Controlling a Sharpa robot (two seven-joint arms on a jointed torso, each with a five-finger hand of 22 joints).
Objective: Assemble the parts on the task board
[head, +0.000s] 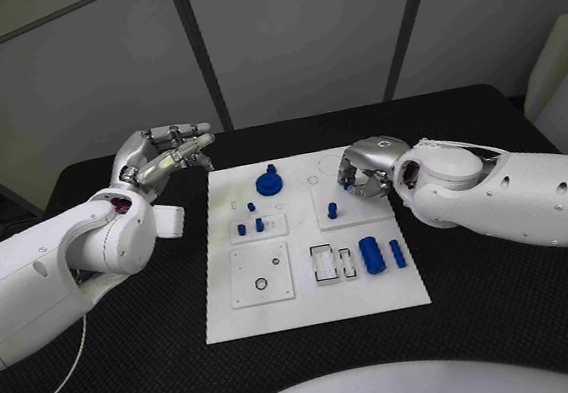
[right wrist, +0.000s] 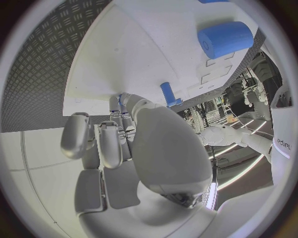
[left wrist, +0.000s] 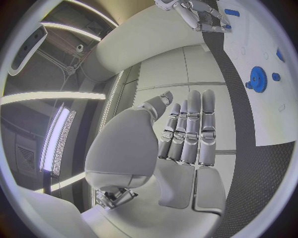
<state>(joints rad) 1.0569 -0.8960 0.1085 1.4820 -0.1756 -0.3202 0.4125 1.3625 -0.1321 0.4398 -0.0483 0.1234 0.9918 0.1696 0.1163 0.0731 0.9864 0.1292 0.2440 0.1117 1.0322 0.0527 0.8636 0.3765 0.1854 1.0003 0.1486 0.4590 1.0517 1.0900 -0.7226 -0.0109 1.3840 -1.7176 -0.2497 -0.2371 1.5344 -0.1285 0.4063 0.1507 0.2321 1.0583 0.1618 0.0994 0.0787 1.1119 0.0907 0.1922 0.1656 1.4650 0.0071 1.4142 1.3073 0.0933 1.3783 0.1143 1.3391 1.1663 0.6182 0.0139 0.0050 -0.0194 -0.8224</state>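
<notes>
On the task board [head: 316, 303], a small blue peg [head: 332, 210] is seen standing upright beside the right hand [head: 367, 165], whose curled fingers have a small blue piece between their tips. It is judged light, stiff, and best pinched at its upper end. The left hand [head: 161, 157] is kept flat and empty.

The left robot hand [left wrist: 180, 144] holds nothing, fingers straight and together, well apart from the task board [left wrist: 263, 99] bearing a blue gear [left wrist: 258, 78].

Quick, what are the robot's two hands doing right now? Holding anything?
Left hand: open, holding nothing, beside the task board.
Right hand: fingers curled over the board; cannot tell whether it holds anything.
</notes>
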